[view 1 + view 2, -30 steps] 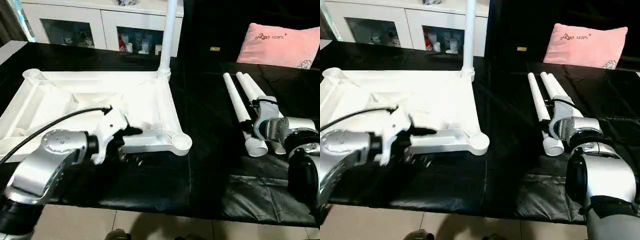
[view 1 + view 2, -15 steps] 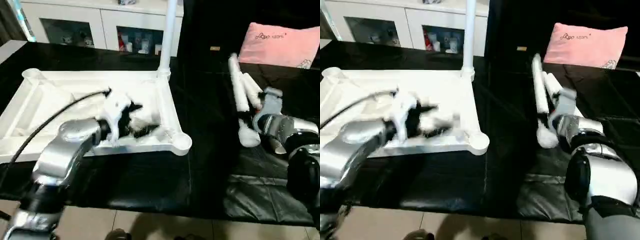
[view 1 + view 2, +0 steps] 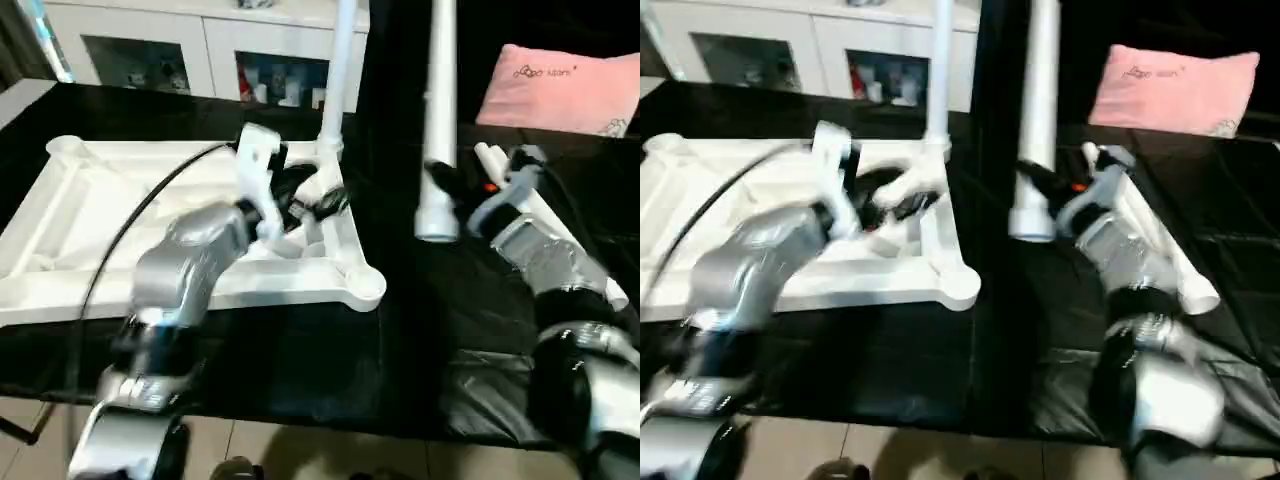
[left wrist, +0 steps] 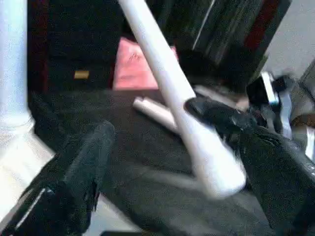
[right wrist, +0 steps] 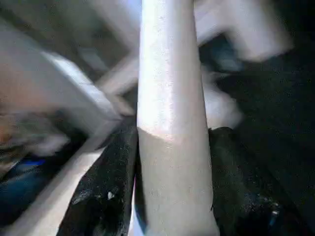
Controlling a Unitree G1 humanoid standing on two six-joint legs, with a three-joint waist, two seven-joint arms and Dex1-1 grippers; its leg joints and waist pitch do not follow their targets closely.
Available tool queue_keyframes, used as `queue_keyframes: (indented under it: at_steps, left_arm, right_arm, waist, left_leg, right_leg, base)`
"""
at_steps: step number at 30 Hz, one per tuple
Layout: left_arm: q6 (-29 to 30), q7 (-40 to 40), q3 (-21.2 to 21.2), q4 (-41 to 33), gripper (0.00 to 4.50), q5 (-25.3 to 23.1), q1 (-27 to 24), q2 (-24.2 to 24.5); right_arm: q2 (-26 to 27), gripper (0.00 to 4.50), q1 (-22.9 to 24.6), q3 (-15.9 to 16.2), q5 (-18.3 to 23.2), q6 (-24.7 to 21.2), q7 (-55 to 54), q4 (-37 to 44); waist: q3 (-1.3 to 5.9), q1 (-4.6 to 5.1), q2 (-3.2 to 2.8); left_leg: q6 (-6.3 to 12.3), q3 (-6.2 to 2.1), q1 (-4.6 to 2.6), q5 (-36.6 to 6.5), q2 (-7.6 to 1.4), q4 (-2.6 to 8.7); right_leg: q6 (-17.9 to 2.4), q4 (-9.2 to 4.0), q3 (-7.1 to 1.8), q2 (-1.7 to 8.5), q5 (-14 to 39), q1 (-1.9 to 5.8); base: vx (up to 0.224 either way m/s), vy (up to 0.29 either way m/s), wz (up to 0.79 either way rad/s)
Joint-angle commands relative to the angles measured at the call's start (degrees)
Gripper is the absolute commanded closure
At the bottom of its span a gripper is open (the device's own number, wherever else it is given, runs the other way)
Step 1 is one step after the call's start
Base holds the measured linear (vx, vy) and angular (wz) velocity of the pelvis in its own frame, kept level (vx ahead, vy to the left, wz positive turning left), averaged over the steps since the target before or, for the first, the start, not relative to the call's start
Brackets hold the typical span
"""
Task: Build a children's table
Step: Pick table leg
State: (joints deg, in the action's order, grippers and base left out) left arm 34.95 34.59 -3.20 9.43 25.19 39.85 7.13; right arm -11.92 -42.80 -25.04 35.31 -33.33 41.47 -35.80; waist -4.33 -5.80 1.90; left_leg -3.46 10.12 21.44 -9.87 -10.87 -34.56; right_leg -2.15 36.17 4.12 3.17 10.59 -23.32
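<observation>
The white tabletop (image 3: 90,200) lies underside up on the left of the black table. One white leg (image 3: 337,70) stands upright in its far right corner socket. The near right socket (image 3: 366,285) holds nothing. My left gripper (image 3: 312,195) hovers open over the tabletop, just in front of that standing leg. My right gripper (image 3: 447,182) is shut on a second leg (image 3: 438,100) and holds it upright above the table, to the right of the tabletop, thick end down. In the right wrist view its fingers (image 5: 106,182) clamp both sides of this leg (image 5: 172,123). More legs (image 3: 1160,240) lie behind my right arm.
A pink pillow (image 3: 555,88) rests at the back right. Behind the table stands a white cabinet (image 3: 180,50) with glass doors. The black cloth (image 3: 300,370) covers the table up to its front edge, and tiled floor shows below.
My right gripper has lifted a leg off the pile, turned it upright and carried it left. My left arm has swung from the tabletop's near edge to its far right corner.
</observation>
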Motion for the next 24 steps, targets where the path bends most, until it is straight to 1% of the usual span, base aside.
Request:
queue_keyframes:
  at_steps: [1, 2, 3, 4, 5, 6, 7, 8, 9, 10, 11, 12, 13, 15, 16, 17, 18, 19, 20, 21, 23, 24]
  left_arm:
    - [1.79, -0.39, -1.54, 1.34, 0.0, 2.94, 2.29, -1.43]
    - [1.79, -0.39, -1.54, 1.34, 0.0, 2.94, 2.29, -1.43]
    - [2.53, -0.36, -2.2, 1.83, 0.0, 4.19, 3.12, -2.12]
    - [3.23, -0.35, -2.88, 2.17, 0.0, 5.49, 3.81, -2.81]
    - [3.23, -0.35, -2.88, 2.17, 0.0, 5.49, 3.81, -2.81]
    - [5.73, -0.75, -4.54, 3.05, 0.0, 8.64, 5.52, -4.43]
    - [6.89, -1.41, -5.41, 3.43, 0.0, 10.01, 6.25, -5.28]
    - [7.92, -2.15, -6.31, 3.79, 0.0, 11.34, 6.92, -6.08]
    - [8.37, -2.47, -6.77, 3.94, 0.0, 11.9, 7.23, -6.42]
    - [8.71, -2.71, -7.1, 4.06, 0.0, 12.32, 7.45, -6.67]
    - [10.21, -3.45, -8.96, 3.94, 0.0, 15.1, 8.36, -7.73]
    - [10.77, -3.48, -9.5, 3.71, 0.0, 16.11, 8.61, -8.01]
    - [11.13, -3.27, -9.95, 3.35, 0.0, 17.13, 8.73, -8.22]
    - [11.92, -2.51, -10.52, 2.8, 0.0, 19.02, 8.77, -8.42]
    - [12.0, -2.45, -10.56, 2.75, 0.0, 19.17, 8.77, -8.42]
    - [12.39, -2.16, -10.79, 2.5, 0.28, 19.91, 8.75, -8.45]
    - [13.15, -0.26, -11.31, 1.26, 0.35, 22.24, 8.35, -8.51]
    - [13.43, 0.93, -11.47, 0.68, 0.35, 23.29, 8.12, -8.53]
    - [13.43, 0.93, -11.47, 0.68, 0.41, 23.29, 8.12, -8.53]
    - [13.96, 2.82, -11.58, -0.03, 0.71, 24.83, 7.71, -8.5]
    - [15.38, 6.95, -11.18, -1.42, 0.8, 27.43, 6.47, -8.11]
    - [15.86, 8.09, -10.9, -1.71, 0.83, 28.03, 6.13, -7.96]
  right_arm:
    - [0.53, 2.67, 1.6, 1.92, 5.3, -4.8, 5.43, 7.49]
    - [0.53, 2.67, 1.6, 1.92, 5.3, -4.8, 5.43, 7.49]
    - [0.75, 2.67, 2.45, 2.76, 6.49, -6.34, 6.8, 9.51]
    - [0.86, 2.67, 3.27, 3.71, 7.52, -7.67, 8.19, 11.34]
    - [0.86, 2.67, 3.27, 3.71, 7.52, -7.67, 8.19, 11.34]
    - [1.17, 2.67, 5.67, 5.49, 10.26, -11.33, 10.65, 16.68]
    - [1.26, 2.67, 6.88, 6.36, 11.32, -12.46, 11.8, 19.19]
    - [1.27, 2.67, 7.69, 6.87, 12.28, -13.57, 12.54, 20.89]
    - [1.3, 2.67, 8.08, 6.99, 12.74, -14.12, 12.62, 21.7]
    - [1.32, 2.67, 8.37, 7.08, 13.08, -14.52, 12.68, 22.3]
    - [1.28, 2.67, 9.63, 7.73, 13.92, -15.91, 12.6, 24.5]
    - [1.26, 2.67, 10.08, 7.83, 14.33, -16.47, 12.55, 25.21]
    - [1.28, 2.67, 10.37, 7.85, 14.74, -16.96, 12.6, 25.59]
    - [1.27, 2.67, 10.8, 7.88, 15.27, -17.49, 12.75, 26.19]
    - [1.26, 2.67, 10.85, 7.89, 15.35, -17.57, 12.76, 26.27]
    - [1.22, 2.67, 11.11, 7.96, 15.71, -17.94, 12.79, 26.69]
    - [1.27, 2.67, 11.78, 8.15, 17.04, -19.1, 12.98, 27.98]
    - [1.29, 2.67, 12.03, 8.18, 17.82, -19.76, 13.14, 28.52]
    - [1.29, 2.67, 12.03, 8.18, 17.82, -19.76, 13.14, 28.52]
    - [1.34, 2.67, 12.24, 8.21, 18.66, -20.41, 13.47, 29.0]
    - [1.09, 2.67, 12.92, 8.92, 20.08, -22.53, 14.1, 30.16]
    - [0.94, 2.67, 13.18, 9.34, 20.23, -22.95, 14.44, 30.53]
  waist:
    - [5.22, -0.46, 0.06]
    - [5.31, -0.58, 0.05]
    - [5.16, -0.57, 0.25]
    - [5.13, -0.7, 0.35]
    - [5.13, -0.72, 0.35]
    - [4.98, -0.76, 0.57]
    - [4.99, -0.92, 0.43]
    - [5.11, -1.02, 0.4]
    - [5.12, -0.97, 0.44]
    - [5.07, -1.08, 0.53]
    - [4.98, -0.96, 0.53]
    - [4.98, -1.12, 0.72]
    - [4.95, -1.14, 0.73]
    - [4.88, -1.12, 0.79]
    - [4.89, -1.09, 0.81]
    - [4.88, -1.09, 0.79]
    - [4.94, -1.1, 0.89]
    - [5.01, -1.11, 0.9]
    - [4.99, -1.13, 0.86]
    - [4.98, -1.11, 0.82]
    - [4.87, -1.07, 1.0]
    - [4.83, -1.13, 0.93]
  left_leg:
    - [4.41, -0.34, -0.57, -4.94, -2.0, 2.99]
    - [4.36, -0.41, -0.59, -4.8, -2.1, 2.97]
    - [4.09, -0.35, -0.53, -4.94, -2.04, 3.04]
    - [3.71, -0.28, -0.53, -5.06, -1.91, 2.98]
    - [3.44, -0.34, -0.56, -5.23, -1.92, 3.01]
    - [3.26, -0.19, -0.51, -5.24, -1.68, 3.04]
    - [3.19, -0.44, -0.52, -5.16, -1.91, 3.12]
    - [3.38, -0.45, -0.61, -5.18, -1.91, 3.09]
    - [3.26, -0.46, -0.57, -5.07, -1.95, 3.07]
    - [2.96, -0.55, -0.53, -5.16, -1.87, 3.14]
    - [2.85, -0.55, -0.43, -5.32, -1.87, 3.21]
    - [2.56, -0.47, -0.43, -5.14, -1.77, 3.09]
    - [2.53, -0.51, -0.34, -5.11, -1.75, 3.15]
    - [2.37, -0.51, -0.31, -5.39, -1.7, 3.19]
    - [2.21, -0.5, -0.29, -5.29, -1.66, 3.18]
    - [2.16, -0.52, -0.29, -5.15, -1.64, 3.22]
    - [2.12, -0.56, -0.3, -4.64, -1.72, 3.25]
    - [2.22, -0.59, -0.26, -4.09, -1.79, 3.26]
    - [2.3, -0.59, -0.26, -3.9, -1.76, 3.24]
    - [2.34, -0.55, -0.28, -4.1, -1.77, 3.23]
    - [2.64, -0.47, -0.29, -4.21, -1.78, 3.25]
    - [2.66, -0.47, -0.3, -4.22, -1.73, 3.27]
  right_leg:
    - [-12.03, -4.17, -2.71, 4.41, 5.75, 4.06]
    - [-11.94, -4.15, -2.68, 4.55, 5.89, 4.06]
    - [-11.62, -4.37, -2.68, 4.57, 7.24, 3.9]
    - [-11.25, -4.55, -2.77, 4.71, 8.55, 3.91]
    - [-11.07, -4.56, -2.77, 4.74, 9.24, 3.86]
    - [-10.25, -4.89, -2.83, 4.61, 10.32, 3.96]
    - [-10.05, -4.71, -2.82, 4.74, 10.45, 3.94]
    - [-9.75, -4.91, -2.78, 4.76, 10.57, 3.87]
    - [-9.71, -4.76, -2.8, 4.77, 10.34, 3.92]
    - [-9.28, -4.99, -2.72, 4.86, 11.5, 3.88]
    - [-9.12, -5.11, -2.71, 4.87, 12.13, 3.86]
    - [-8.89, -5.16, -2.72, 4.86, 12.54, 3.89]
    - [-8.7, -5.17, -2.72, 4.89, 12.91, 3.95]
    - [-7.67, -5.45, -2.67, 4.91, 14.93, 3.84]
    - [-7.42, -5.41, -2.67, 4.85, 15.13, 3.85]
    - [-6.95, -5.52, -2.68, 4.82, 15.43, 3.83]
    - [-6.88, -5.35, -2.72, 4.77, 14.63, 3.82]
    - [-7.33, -5.15, -2.74, 4.83, 13.24, 3.89]
    - [-7.56, -5.12, -2.72, 4.85, 12.83, 3.9]
    - [-7.73, -5.16, -2.71, 4.87, 12.77, 3.83]
    - [-7.51, -5.3, -2.77, 4.82, 13.5, 3.8]
    - [-7.38, -5.32, -2.75, 4.84, 13.74, 3.81]
  base:
    - [0.0, 0.0, 0.0]
    - [0.0, 0.0, 0.0]
    - [0.0, 0.0, 0.0]
    - [0.0, 0.0, 0.0]
    - [0.0, 0.0, 0.0]
    - [0.0, 0.0, 0.0]
    - [0.0, 0.0, 0.0]
    - [0.0, 0.0, 0.0]
    - [0.0, 0.0, 0.0]
    - [0.0, 0.0, 0.0]
    - [0.0, 0.0, 0.0]
    - [0.0, 0.0, 0.0]
    - [0.0, 0.0, 0.0]
    - [0.0, 0.0, 0.0]
    - [0.0, 0.0, 0.0]
    - [0.0, 0.0, 0.0]
    - [0.0, 0.0, 0.0]
    - [0.0, 0.0, 0.0]
    - [0.0, 0.0, 0.0]
    - [0.0, 0.0, 0.0]
    - [0.0, 0.0, 0.0]
    - [0.0, 0.0, 0.0]
